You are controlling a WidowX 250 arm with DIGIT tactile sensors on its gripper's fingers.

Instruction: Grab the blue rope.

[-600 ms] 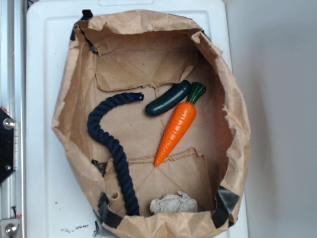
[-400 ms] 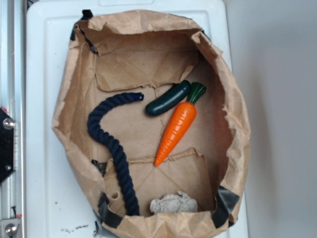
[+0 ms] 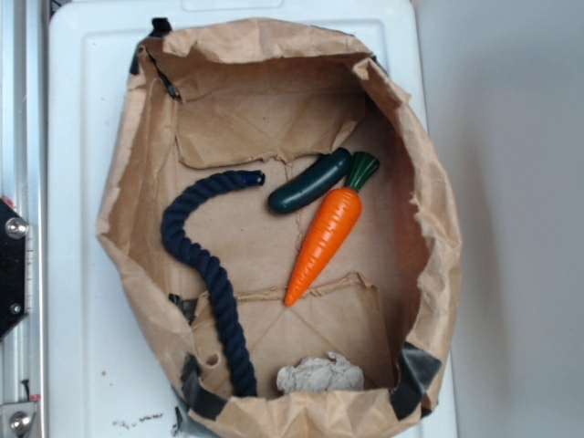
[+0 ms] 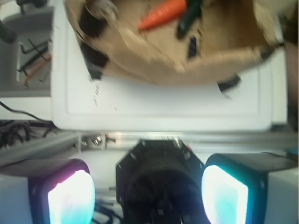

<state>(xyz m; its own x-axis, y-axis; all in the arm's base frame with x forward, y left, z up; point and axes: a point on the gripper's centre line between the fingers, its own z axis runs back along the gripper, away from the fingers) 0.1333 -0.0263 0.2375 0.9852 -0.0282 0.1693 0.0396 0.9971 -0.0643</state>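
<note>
White tray (image 3: pixel 82 274) carries an open brown paper bag (image 3: pixel 429 228), folded down at the rim and taped at its corners; grey wall or floor lies past the tray's right edge.

Wrist view, nearest first: the gripper (image 4: pixel 148 193) sits off the tray, behind its metal rail, with two lit pads (image 4: pixel 70 198) wide apart and nothing between them. Beyond the rail lies bare tray, then the bag wall. The picture is blurred.

Inside the bag, from the exterior view: at the bottom edge, a crumpled paper ball (image 3: pixel 319 374). The blue rope (image 3: pixel 205 265) starts beside it near the bottom-left taped corner, runs up along the left side, loops, and ends near the bag's middle, close to the cucumber (image 3: pixel 308 182) without touching it. The carrot (image 3: pixel 325 234) lies right of centre, its green top against the cucumber.

Assessment: approach not yet begun. Recommend descending over the straight mid-run of the rope on the left side, jaws set across its width, clear of the bag wall and well apart from the vegetables. Rope is limp; a central grip should lift both ends evenly.
</note>
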